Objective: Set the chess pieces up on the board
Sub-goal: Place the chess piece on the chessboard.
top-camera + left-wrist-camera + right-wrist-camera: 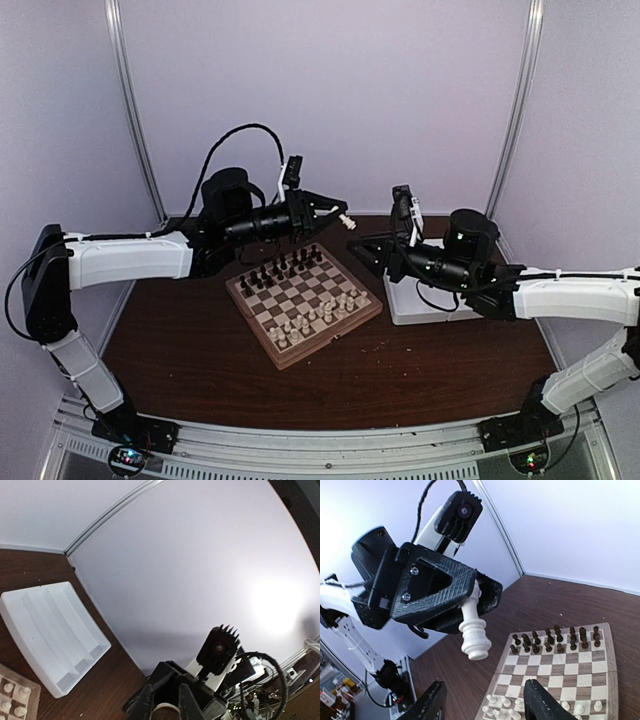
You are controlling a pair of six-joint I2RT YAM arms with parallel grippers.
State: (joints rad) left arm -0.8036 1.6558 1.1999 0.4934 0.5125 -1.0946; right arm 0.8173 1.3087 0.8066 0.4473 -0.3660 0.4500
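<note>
one chess piece (474,637) in left end effector (476,596), near board (555,672)

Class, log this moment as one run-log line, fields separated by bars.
left tool: shut on white chess piece, airborne | right tool: open, empty | board: neither tool touching

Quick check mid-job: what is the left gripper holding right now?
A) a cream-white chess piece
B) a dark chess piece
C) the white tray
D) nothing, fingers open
A: in the right wrist view the left gripper is clamped on the top of a cream-white chess piece, which is held in the air with its base pointing down.
</note>
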